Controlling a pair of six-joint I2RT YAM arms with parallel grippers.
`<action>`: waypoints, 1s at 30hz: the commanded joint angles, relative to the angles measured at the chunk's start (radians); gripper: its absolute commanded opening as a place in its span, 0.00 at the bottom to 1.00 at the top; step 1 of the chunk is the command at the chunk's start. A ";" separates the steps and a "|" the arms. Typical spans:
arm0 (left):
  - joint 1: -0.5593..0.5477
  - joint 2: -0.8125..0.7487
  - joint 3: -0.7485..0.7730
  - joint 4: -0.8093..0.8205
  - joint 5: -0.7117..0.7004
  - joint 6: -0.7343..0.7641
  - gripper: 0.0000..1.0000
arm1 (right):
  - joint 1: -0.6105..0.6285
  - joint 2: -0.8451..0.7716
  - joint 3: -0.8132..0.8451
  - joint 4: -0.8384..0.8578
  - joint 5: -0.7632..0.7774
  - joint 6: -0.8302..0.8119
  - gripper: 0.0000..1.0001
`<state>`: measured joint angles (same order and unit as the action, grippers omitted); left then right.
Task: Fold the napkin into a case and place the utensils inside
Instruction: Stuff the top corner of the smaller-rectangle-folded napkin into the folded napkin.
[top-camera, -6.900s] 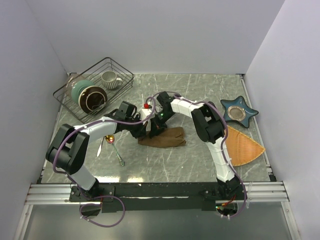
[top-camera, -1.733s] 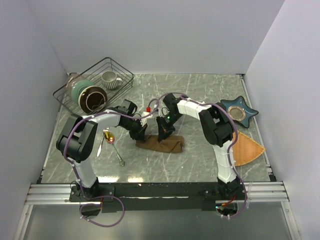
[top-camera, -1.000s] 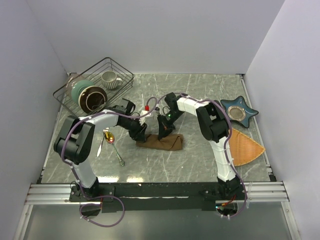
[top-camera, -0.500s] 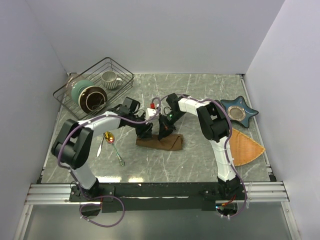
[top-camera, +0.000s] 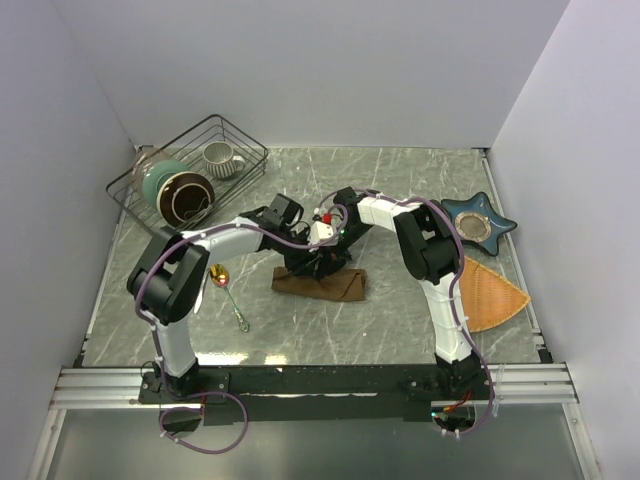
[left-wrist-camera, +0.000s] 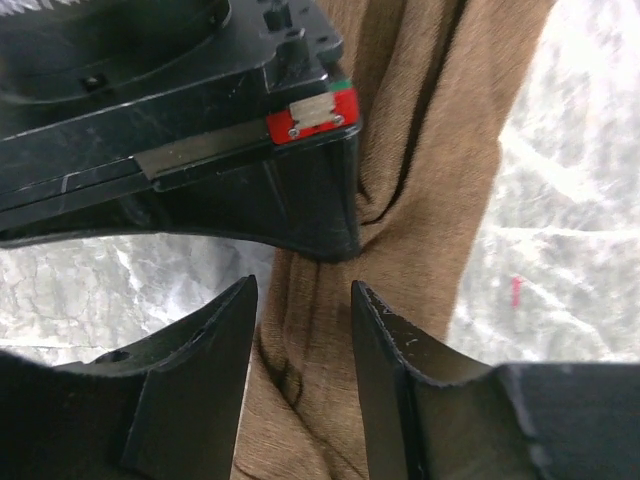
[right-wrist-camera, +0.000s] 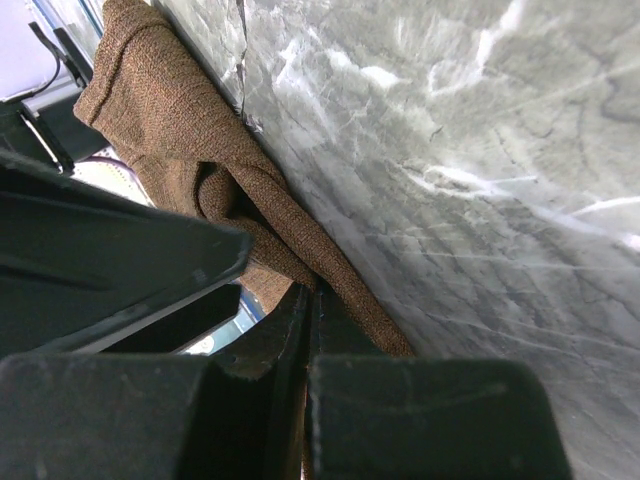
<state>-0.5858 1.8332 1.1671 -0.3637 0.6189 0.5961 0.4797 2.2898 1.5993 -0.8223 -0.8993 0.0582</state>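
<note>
The dark-brown napkin (top-camera: 336, 287) lies folded into a narrow strip at mid-table. My left gripper (top-camera: 303, 264) hovers over its left part, jaws open and astride a ridge of the cloth (left-wrist-camera: 440, 150); its fingers (left-wrist-camera: 215, 350) hold nothing. My right gripper (top-camera: 328, 261) stands just beside it, shut, its tips (right-wrist-camera: 308, 295) pressed against a fold of the napkin (right-wrist-camera: 160, 110). The right gripper's black body fills the top of the left wrist view. The utensils (top-camera: 232, 303) lie on the table left of the napkin, and the spoon's gold bowl (top-camera: 219, 275) shows beside my left arm.
A black wire basket (top-camera: 245, 145) with bowls and a mug stands at the back left. A blue star-shaped dish (top-camera: 478, 222) and an orange woven fan mat (top-camera: 492, 296) lie on the right. White walls close in the table.
My left gripper has slid right along the napkin up to the right gripper, and its jaws have opened. The right gripper stays shut in place.
</note>
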 joint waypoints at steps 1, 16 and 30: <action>-0.012 0.041 0.054 -0.076 -0.044 0.090 0.47 | 0.007 0.019 -0.019 0.048 0.108 -0.023 0.00; -0.031 0.066 0.025 -0.169 -0.110 0.156 0.13 | -0.087 -0.167 -0.036 -0.077 0.004 -0.049 0.34; -0.031 0.072 0.028 -0.170 -0.116 0.143 0.13 | -0.145 -0.283 -0.301 -0.038 -0.052 -0.035 0.68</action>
<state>-0.6151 1.8881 1.2011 -0.4530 0.5522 0.7185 0.3279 2.0365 1.3735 -0.8783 -0.9211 0.0116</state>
